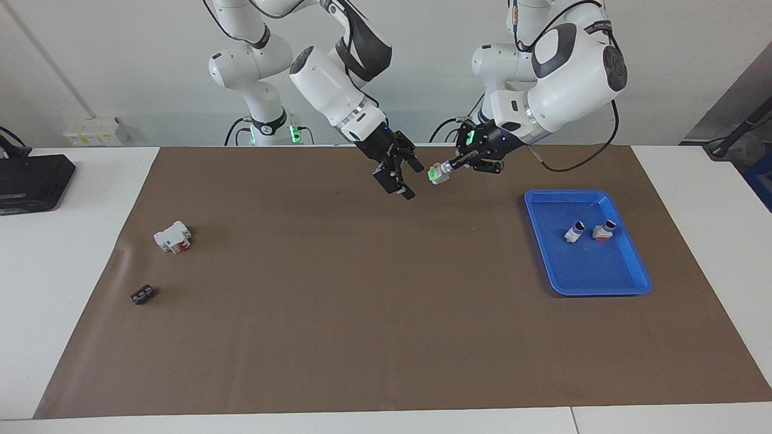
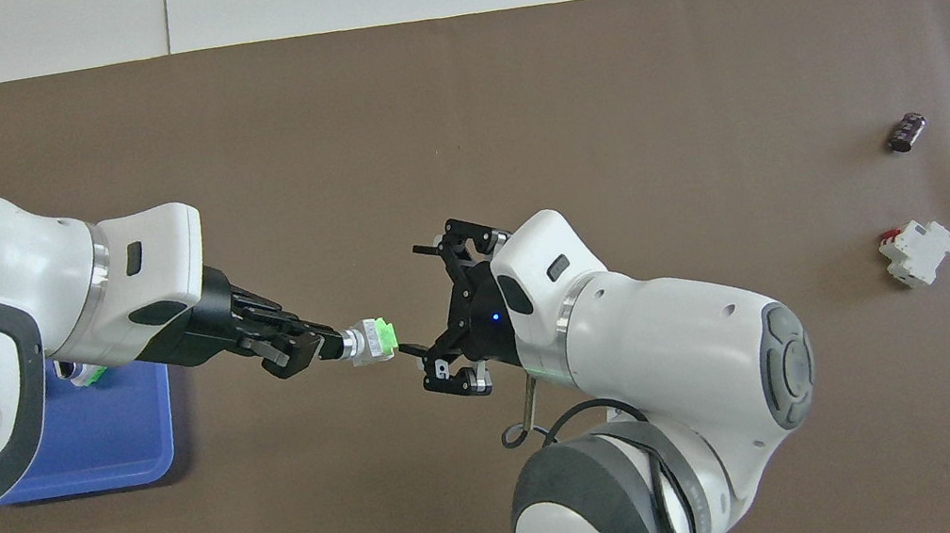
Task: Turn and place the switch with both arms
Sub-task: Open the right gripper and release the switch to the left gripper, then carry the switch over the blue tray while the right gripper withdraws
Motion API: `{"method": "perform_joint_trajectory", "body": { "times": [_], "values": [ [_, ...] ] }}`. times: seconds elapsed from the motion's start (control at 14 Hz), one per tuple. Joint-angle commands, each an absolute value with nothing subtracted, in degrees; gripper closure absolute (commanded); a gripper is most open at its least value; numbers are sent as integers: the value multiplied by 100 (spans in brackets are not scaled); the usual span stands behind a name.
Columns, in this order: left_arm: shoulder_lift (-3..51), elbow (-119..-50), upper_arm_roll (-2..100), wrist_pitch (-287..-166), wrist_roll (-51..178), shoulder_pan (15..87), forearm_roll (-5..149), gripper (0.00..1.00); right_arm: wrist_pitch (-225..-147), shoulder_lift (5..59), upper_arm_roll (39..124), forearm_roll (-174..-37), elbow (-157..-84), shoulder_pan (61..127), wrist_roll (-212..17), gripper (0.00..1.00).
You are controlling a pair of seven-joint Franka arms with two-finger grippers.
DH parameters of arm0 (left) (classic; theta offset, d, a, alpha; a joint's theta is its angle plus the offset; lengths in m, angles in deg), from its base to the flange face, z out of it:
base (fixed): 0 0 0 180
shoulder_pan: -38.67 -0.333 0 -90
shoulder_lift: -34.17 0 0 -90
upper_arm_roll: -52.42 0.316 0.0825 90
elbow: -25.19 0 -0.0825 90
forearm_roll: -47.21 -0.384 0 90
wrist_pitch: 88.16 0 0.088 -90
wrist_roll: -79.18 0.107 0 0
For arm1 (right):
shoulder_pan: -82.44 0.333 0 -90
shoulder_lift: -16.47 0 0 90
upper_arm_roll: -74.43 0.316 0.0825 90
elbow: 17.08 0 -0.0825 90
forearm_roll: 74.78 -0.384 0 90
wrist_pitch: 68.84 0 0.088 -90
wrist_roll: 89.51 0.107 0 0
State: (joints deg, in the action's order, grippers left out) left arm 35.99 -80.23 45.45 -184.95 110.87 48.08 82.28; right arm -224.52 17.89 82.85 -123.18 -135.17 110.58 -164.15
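**Handover made, tray still to reach**

We hold the switch [image 1: 438, 173] in our left gripper [image 1: 449, 166], clamped by its dark knob end, green end pointing toward the right gripper [image 1: 399, 173]. It hangs in the air above the brown mat [image 1: 386, 337], over the middle of the robots' edge. The right gripper stands wide and empty just beside it, apart from it. We judge the turn and handover finished; what is left is carrying the switch to the blue tray [image 1: 627, 277] at the left arm's end and setting it down.

The facing view shows two small switches in the tray and the clear gap between gripper and switch. In the overhead view our left arm hides most of the tray [image 2: 130, 435].
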Motion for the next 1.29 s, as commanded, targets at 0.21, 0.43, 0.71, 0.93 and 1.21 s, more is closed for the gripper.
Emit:
{"method": "perform_joint_trajectory", "body": {
  "times": [0.21,0.43,0.71,0.93,1.21],
  "values": [
    [3760,-8186,4565,-18624,10968,4369,8017,100,-22318,1779,8313,-12356,-13494,10311,-16492,0],
    [3751,-8230,4565,-18835,10942,3904,7613,100,-22274,1797,8313,-12347,-13511,9477,-16492,0],
    [3725,-8318,4574,-19247,10915,3446,7016,100,-22230,1805,8295,-11796,-13626,8562,-16466,0],
    [3690,-8432,4574,-19599,10739,3155,6358,100,-22230,1823,8287,-11101,-13573,8113,-16291,0],
    [3401,-8450,4565,-20064,10661,2787,5741,100,-21705,1919,8278,-9364,-13056,7559,-15248,0]
  ]
}}
